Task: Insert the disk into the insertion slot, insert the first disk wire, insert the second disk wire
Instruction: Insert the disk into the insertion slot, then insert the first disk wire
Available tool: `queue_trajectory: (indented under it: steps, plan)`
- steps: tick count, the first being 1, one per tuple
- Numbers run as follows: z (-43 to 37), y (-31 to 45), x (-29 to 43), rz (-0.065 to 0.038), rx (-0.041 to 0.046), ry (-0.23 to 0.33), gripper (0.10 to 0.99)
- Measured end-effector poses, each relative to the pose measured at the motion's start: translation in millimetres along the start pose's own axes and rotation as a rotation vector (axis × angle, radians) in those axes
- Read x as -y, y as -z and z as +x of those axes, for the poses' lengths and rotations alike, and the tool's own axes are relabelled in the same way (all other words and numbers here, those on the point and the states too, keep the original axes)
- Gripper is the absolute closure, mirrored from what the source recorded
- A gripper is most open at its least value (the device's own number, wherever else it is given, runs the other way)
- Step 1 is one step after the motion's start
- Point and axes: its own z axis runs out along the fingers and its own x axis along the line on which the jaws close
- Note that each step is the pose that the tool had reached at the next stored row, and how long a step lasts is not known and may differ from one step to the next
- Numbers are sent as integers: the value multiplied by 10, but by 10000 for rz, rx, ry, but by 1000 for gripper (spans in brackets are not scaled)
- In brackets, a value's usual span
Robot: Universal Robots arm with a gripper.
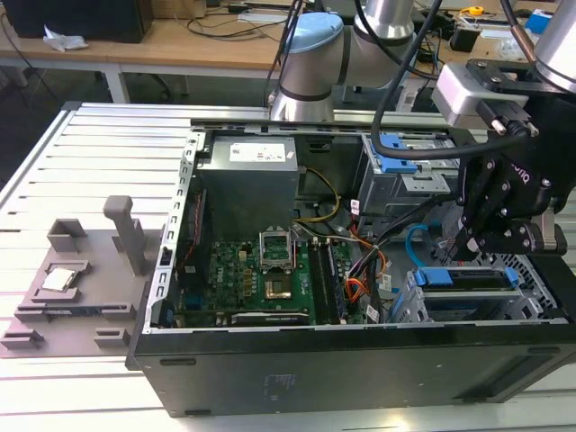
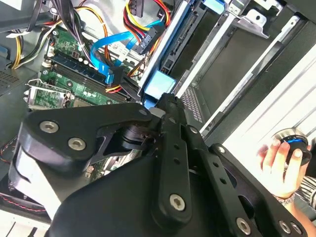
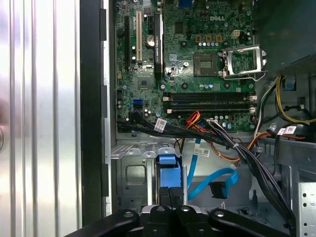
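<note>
The disk sits edge-up in its blue carrier (image 1: 468, 277) inside the insertion slot (image 1: 412, 304), the silver bay at the case's near corner on the exterior view's right. My gripper (image 1: 472, 241) hangs just above it. In the first wrist view my gripper (image 3: 170, 196) is shut, its tips just above the carrier's blue end (image 3: 167, 170). The second disk wire (image 3: 217, 177), light blue, loops beside the bay with its black plug (image 3: 217, 190) free. The first disk wire (image 3: 192, 118), orange-red, lies by the motherboard's edge. Both leads show in the second wrist view: light blue (image 2: 106, 54), orange-red (image 2: 148, 15).
Thick black cables (image 3: 247, 158) cross between the motherboard (image 3: 197, 59) and the bay. A grey cage with a blue latch (image 1: 396, 166) stands behind the gripper. A person's hand (image 2: 279, 163) holds a device outside the case. A grey fixture (image 1: 81, 270) lies on the slatted table.
</note>
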Motion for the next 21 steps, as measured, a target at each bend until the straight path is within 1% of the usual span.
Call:
queue_trajectory:
  steps: [7,8,9,10,11,12,13,14,15,17,21]
  plan:
    - [0,-3,0,0,0,0,980]
    - [0,-5,15,0,4,0,980]
    - [-1,-2,58,-2,1,0,980]
    - [-9,1,125,-10,0,-1,980]
    - [-22,2,175,-17,1,0,980]
    - [-53,4,248,-27,1,1,980]
    - [-82,4,280,-28,0,0,980]
    - [-108,5,294,-29,0,0,980]
    - [-175,3,309,-29,3,1,980]
    - [-277,2,322,-29,1,2,980]
    - [-315,-20,326,-32,0,1,980]
